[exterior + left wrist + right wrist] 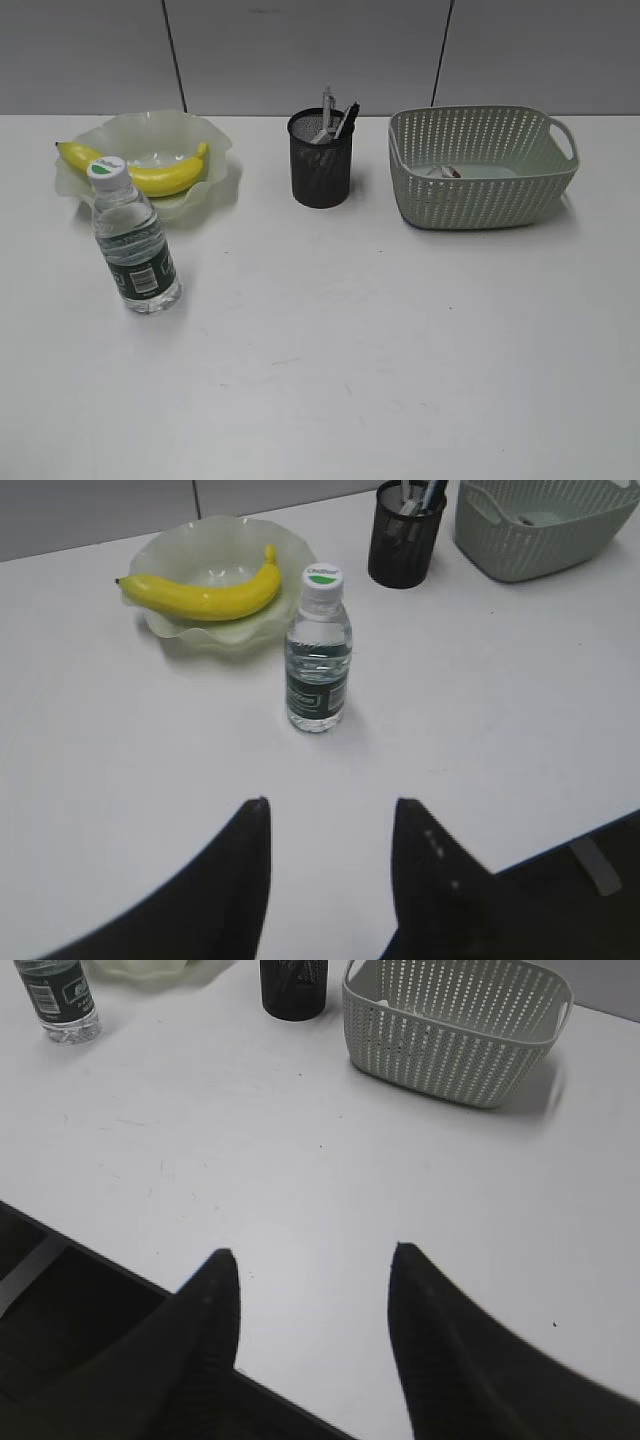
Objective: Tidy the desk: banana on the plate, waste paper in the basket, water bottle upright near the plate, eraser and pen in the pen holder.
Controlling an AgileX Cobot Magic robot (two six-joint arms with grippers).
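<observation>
We hold our left pincer (330, 865) spread and empty above the desk (380, 360), its two dark fingers (245, 880) apart with bare white tabletop between them. Straight ahead of it the water bottle (318, 650) stands upright, white cap on top, well clear of the fingertips. Just beyond the bottle and a little to the left sits the plate (200, 555), with the banana (205, 592) lying across it. Farther ahead and to the right is the pen holder (405, 540), pens standing in it; we cannot make out an eraser inside.

Our right pincer (315, 1310) is likewise spread and grips nothing, hovering near the desk's front edge. The basket (455, 1030) lies well ahead of it, slightly right. In the exterior view a white scrap with some red, the waste paper (443, 171), rests on the basket floor.
</observation>
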